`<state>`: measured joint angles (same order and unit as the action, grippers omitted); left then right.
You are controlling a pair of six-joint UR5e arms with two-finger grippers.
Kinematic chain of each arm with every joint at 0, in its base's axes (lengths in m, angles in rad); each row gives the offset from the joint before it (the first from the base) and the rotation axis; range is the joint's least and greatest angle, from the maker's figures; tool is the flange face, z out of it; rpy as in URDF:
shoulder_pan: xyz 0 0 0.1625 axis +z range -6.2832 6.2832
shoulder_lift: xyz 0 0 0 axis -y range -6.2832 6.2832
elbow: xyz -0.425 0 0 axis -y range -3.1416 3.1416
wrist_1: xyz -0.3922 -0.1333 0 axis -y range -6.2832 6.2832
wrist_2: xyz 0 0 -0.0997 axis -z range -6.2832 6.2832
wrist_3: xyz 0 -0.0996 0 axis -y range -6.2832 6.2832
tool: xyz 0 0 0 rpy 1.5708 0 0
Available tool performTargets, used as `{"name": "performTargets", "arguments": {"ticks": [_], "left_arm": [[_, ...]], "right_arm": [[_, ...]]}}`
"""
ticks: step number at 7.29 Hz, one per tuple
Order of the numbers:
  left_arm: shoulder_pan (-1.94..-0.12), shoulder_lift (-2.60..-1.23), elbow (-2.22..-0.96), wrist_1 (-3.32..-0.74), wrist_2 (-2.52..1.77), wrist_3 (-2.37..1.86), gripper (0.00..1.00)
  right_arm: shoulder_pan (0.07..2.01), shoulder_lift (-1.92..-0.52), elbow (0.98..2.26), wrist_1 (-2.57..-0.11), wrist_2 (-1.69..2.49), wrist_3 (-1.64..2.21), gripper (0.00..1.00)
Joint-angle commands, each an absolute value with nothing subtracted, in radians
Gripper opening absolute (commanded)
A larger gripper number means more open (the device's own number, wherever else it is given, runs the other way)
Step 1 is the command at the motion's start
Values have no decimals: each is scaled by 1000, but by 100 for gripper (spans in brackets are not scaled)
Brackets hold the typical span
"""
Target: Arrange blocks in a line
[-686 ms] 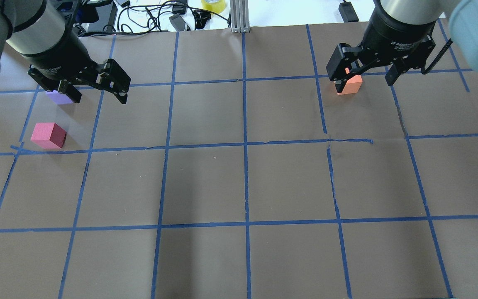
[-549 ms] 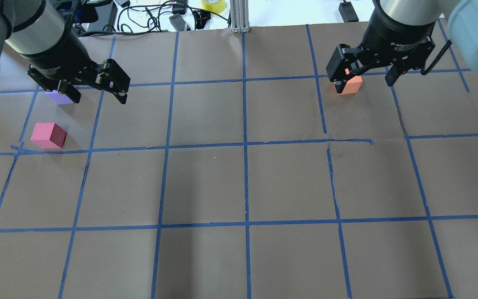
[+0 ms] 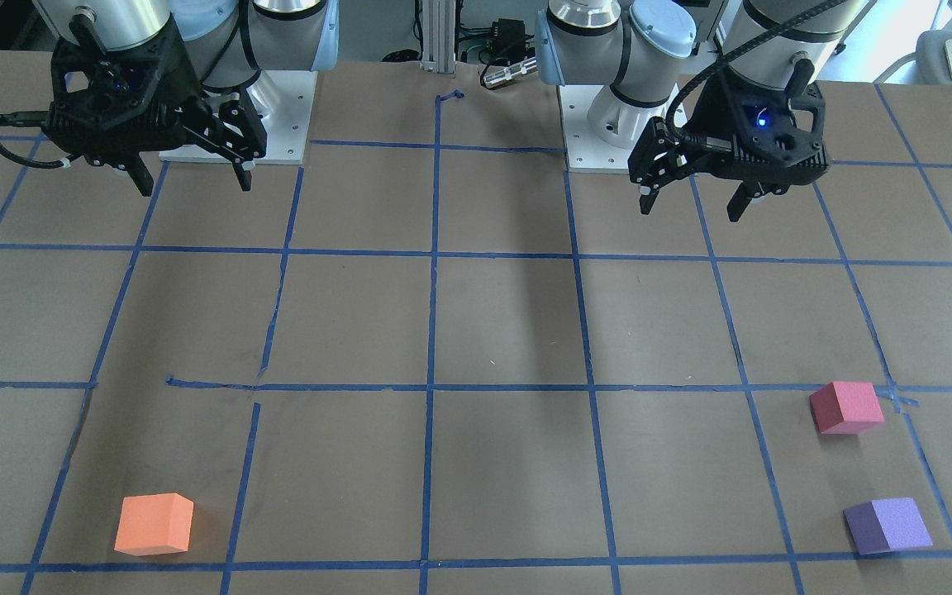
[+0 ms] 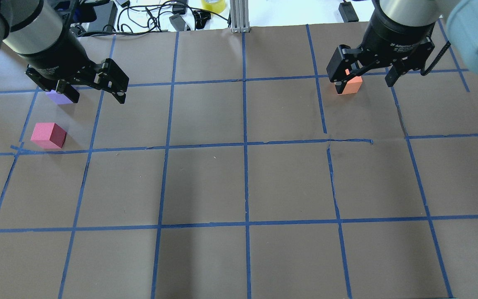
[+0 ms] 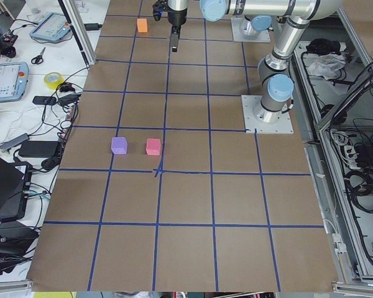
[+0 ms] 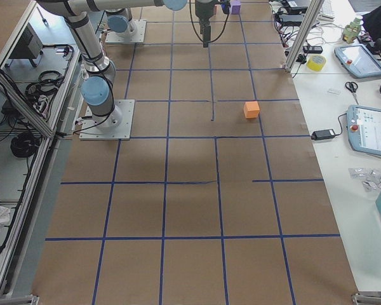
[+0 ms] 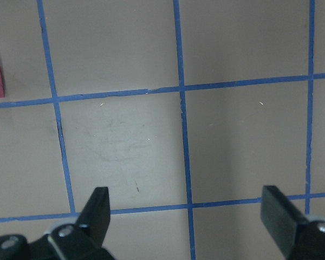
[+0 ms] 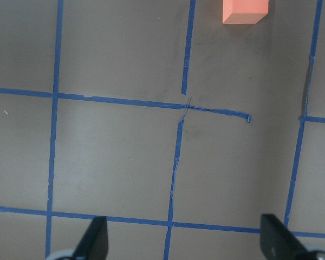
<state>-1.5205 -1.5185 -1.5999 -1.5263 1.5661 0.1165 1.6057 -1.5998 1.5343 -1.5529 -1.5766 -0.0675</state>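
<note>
The orange block lies on the brown table at my right far side, also in the overhead view and the right wrist view. The pinkish-red block and the purple block lie close together at my left far side. In the overhead view the pinkish-red block shows fully and the purple block is partly hidden by my left gripper. That gripper is open, empty and high above the table. My right gripper is open, empty and held high too.
Blue tape lines divide the brown paper table into squares. Cables, adapters and a roll of yellow tape lie beyond the far edge. Both arm bases stand at the robot's side of the table.
My left gripper has stayed where it was. The right gripper and the three blocks have hardly moved.
</note>
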Motion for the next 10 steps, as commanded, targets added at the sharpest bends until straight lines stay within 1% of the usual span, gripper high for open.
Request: {"name": "performTargets", "arguments": {"ticks": [1,8,10], "left_arm": [[-1522,-1519,-1600,-1526,1566,118,100],[-1522,-1514,-1605,-1528,1571,126,100],[-1528,-1512,-1605,-1543,1572,129,100]], "right_arm": [[1605,-1598,1536,-1563,-1575,-67,100],[1603,-1597,1537,-1566,-1583,-52,100],[1562,-1576,1540,-1565,-1582,-55,100]]}}
